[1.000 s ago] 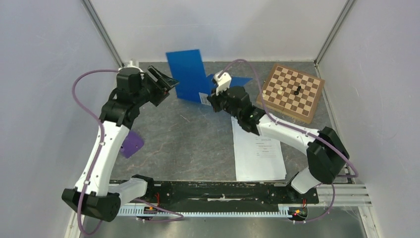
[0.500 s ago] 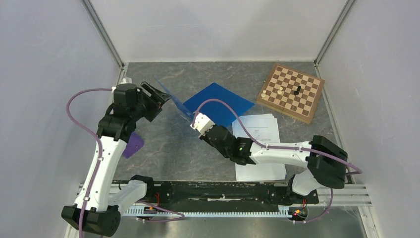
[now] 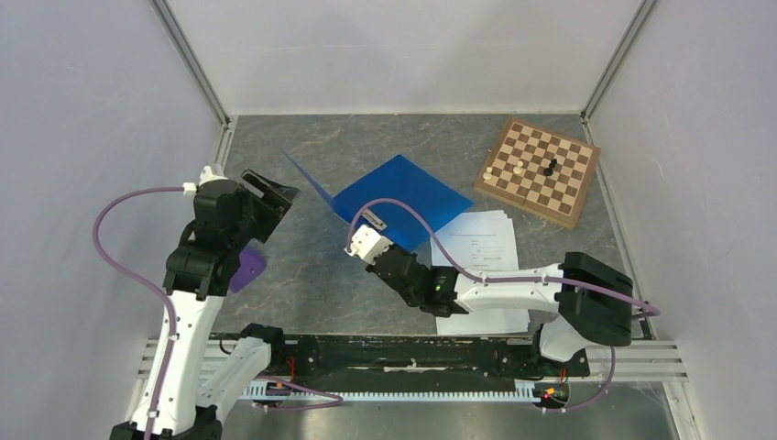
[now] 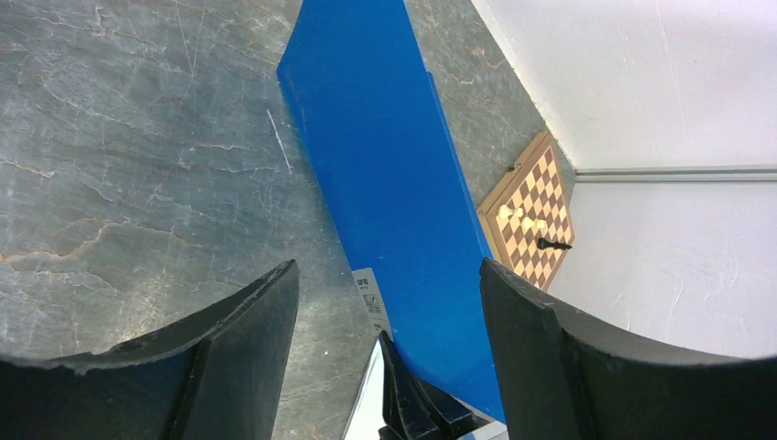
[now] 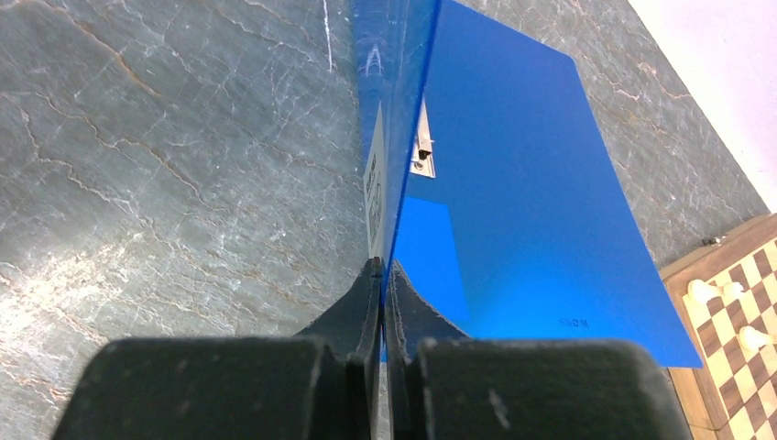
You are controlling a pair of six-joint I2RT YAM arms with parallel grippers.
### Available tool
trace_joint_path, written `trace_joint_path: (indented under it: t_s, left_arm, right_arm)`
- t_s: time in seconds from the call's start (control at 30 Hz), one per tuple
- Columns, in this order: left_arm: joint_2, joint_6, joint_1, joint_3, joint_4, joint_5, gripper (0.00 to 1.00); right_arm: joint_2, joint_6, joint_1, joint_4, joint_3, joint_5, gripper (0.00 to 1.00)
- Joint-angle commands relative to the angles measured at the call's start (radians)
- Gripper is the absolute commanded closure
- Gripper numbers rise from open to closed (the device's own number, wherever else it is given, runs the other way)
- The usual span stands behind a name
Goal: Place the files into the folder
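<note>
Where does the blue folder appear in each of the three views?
Top external: the blue folder lies at centre, left of the chessboard.
Left wrist: the folder runs up the middle.
Right wrist: the folder fills centre and right.
Shared landmark: the chessboard, right of the folder everywhere.

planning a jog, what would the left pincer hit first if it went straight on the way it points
Probably the raised cover of the blue folder, seen right ahead between the fingers of the open left pincer, with the right pincer shut on it. How far off is unclear.
</note>
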Motion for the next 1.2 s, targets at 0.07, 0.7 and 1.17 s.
trace_joint_path:
  t_s: [0.07,0.7,1.17]
  left_arm:
    - [-0.021,0.002,0.005,-0.057,0.102,0.022,0.22]
    - [0.192,0.217,0.007,-0.099,0.119,0.079,0.91]
    - [0.229,0.55,0.114,-0.123,0.154,0.356,0.98]
  right_arm:
    - [0.035,-0.026,0.029,0.004,0.024,0.076,1.0]
    - [0.052,-0.032,0.057,-0.018,0.055,0.115,0.81]
    - [-0.197,0.049,0.057,-0.148,0.034,-0.13,0.13]
